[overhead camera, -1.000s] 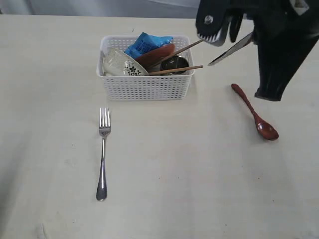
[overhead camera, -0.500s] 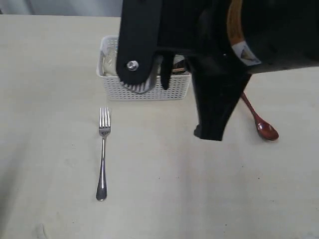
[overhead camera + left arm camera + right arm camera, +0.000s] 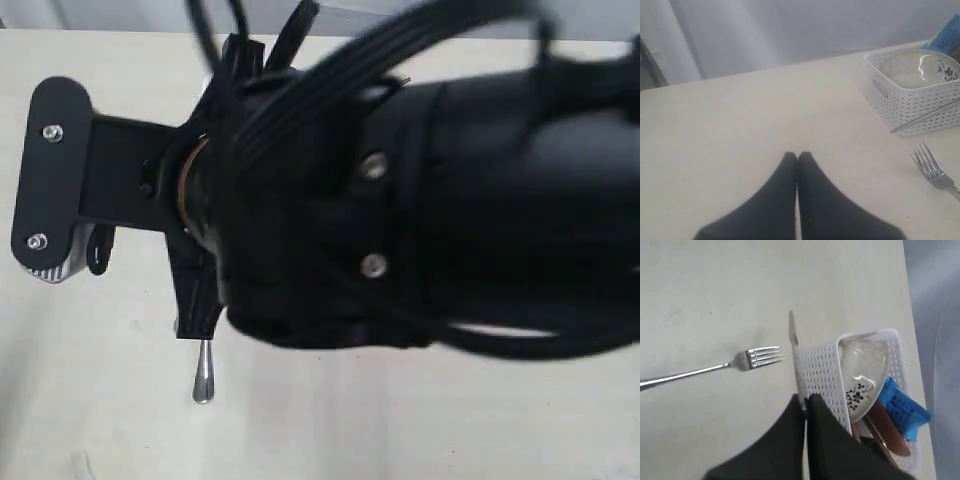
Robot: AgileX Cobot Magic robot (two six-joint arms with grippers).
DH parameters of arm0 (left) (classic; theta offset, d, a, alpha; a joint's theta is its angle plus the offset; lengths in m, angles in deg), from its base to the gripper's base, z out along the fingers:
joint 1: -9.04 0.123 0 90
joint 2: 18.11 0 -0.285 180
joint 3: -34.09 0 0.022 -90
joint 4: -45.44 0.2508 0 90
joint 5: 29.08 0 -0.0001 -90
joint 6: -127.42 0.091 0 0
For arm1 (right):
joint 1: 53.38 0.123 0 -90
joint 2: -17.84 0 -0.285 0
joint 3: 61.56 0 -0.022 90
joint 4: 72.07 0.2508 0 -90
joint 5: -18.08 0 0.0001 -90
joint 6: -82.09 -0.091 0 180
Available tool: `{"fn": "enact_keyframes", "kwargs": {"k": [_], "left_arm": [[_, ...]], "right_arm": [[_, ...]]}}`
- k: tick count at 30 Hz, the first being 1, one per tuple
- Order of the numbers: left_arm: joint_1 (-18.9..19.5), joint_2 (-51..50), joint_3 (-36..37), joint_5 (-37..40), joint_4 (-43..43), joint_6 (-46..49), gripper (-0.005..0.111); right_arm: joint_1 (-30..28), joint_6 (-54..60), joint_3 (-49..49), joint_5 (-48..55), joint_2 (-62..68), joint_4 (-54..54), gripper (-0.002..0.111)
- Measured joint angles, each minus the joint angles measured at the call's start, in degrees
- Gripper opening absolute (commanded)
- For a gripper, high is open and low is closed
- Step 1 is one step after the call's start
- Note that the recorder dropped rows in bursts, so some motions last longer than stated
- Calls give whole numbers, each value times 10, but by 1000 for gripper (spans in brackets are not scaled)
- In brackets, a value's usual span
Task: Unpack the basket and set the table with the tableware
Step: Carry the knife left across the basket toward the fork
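Your right gripper (image 3: 805, 402) is squeezing one end of the knife (image 3: 794, 345). The blade is sticking out beside the basket (image 3: 822, 372), close to the fork (image 3: 747, 360) lying on the table (image 3: 715, 290). The basket is holding a bowl (image 3: 865, 365), a blue bag (image 3: 902, 410) and a reddish plate (image 3: 888, 432). Your left gripper (image 3: 797, 157) is pressing together on nothing.

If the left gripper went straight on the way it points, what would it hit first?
Probably nothing: only bare table lies ahead of the left gripper; basket and fork sit aside.
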Motion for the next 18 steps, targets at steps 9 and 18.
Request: {"fn": "enact_keyframes", "kwargs": {"k": [9, 18], "left_arm": [[0, 0, 0, 0, 0, 0, 0], [0, 0, 0, 0, 0, 0, 0]], "right_arm": [[0, -97, 0, -44, 99, -112, 0], [1, -102, 0, -84, 141, -130, 0]]}}
